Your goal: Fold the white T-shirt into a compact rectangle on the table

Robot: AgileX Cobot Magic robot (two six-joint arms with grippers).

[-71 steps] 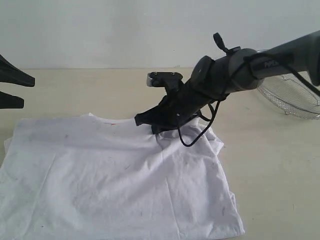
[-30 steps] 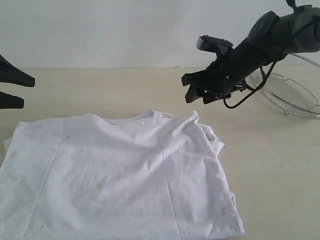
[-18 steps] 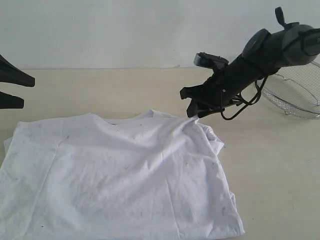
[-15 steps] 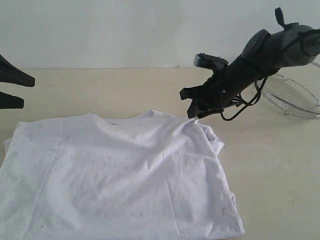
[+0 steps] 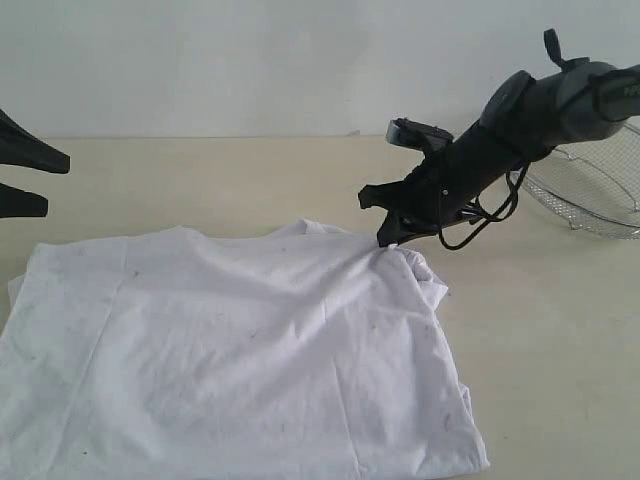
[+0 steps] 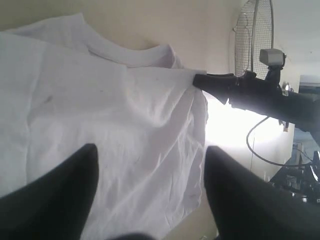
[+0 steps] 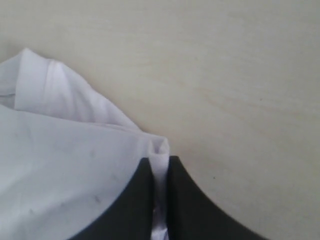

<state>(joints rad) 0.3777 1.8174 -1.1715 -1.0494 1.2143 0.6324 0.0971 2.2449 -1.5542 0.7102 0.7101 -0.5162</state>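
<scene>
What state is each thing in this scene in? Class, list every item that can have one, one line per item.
white T-shirt: spread out on the table, wrinkled, not yet a compact rectangle.
right gripper: shut, pinching a fold at the shirt's edge near the collar.
left gripper: open, holding nothing, off to the shirt's side.
wire-mesh basket: resting on the table, partly out of frame.
table: bearing the shirt and the basket.

There is one T-shirt (image 5: 250,350), one tabletop (image 5: 200,175) and one basket (image 5: 592,190). Two end effectors show, the left end effector (image 5: 28,180) and the right end effector (image 5: 388,238), on two arms.
</scene>
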